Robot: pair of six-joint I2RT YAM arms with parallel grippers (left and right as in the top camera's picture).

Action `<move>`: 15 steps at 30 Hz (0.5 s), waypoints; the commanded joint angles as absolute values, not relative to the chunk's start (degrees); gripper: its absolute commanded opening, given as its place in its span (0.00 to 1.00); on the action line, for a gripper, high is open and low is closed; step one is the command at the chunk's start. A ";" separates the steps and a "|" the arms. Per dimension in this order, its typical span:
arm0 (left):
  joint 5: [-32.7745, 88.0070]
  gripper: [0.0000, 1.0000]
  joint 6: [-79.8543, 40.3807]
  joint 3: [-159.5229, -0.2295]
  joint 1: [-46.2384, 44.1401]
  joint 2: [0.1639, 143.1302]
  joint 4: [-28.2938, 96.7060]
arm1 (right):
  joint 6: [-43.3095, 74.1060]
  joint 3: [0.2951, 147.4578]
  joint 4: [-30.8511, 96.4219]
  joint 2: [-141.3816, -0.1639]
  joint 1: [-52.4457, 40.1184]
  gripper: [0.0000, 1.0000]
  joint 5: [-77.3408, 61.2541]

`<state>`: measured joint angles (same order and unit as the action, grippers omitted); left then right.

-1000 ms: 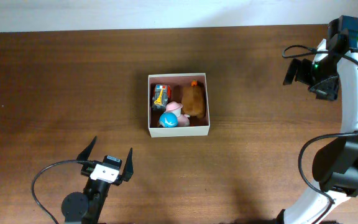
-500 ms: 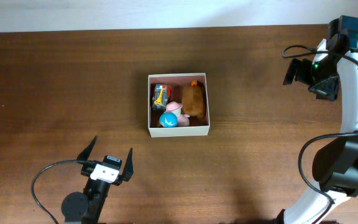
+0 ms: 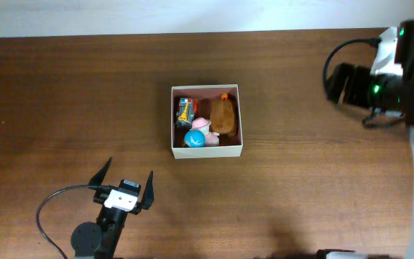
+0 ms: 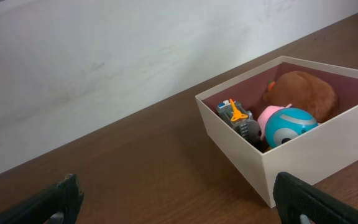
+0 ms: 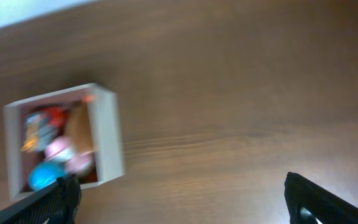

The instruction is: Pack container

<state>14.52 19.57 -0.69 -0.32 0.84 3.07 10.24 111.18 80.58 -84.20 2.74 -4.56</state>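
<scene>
Toys (image 3: 223,115) are lying in the container (image 3: 206,152), so you are parking released left hand (image 3: 130,169) and released right hand (image 5: 182,198) well clear.

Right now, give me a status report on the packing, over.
Left gripper open, empty. Right gripper open, empty. Container mid-table, toys inside. Nothing seen blocking it.

Seemingly wooden table (image 3: 63,93) under white container (image 3: 207,151)
</scene>
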 commanded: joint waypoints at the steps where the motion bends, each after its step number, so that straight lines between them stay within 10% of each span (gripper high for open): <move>1: 13.89 1.00 19.84 -0.51 -0.32 0.30 3.51 | 9.02 110.34 80.12 -78.43 -2.83 0.99 -0.08; 15: 13.89 1.00 19.84 -0.51 -0.32 0.30 3.51 | 9.06 69.60 47.55 -46.33 -6.31 0.99 0.05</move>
<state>14.48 19.57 -0.69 -0.32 0.84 3.09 9.13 77.17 50.68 -51.29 -5.85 -0.97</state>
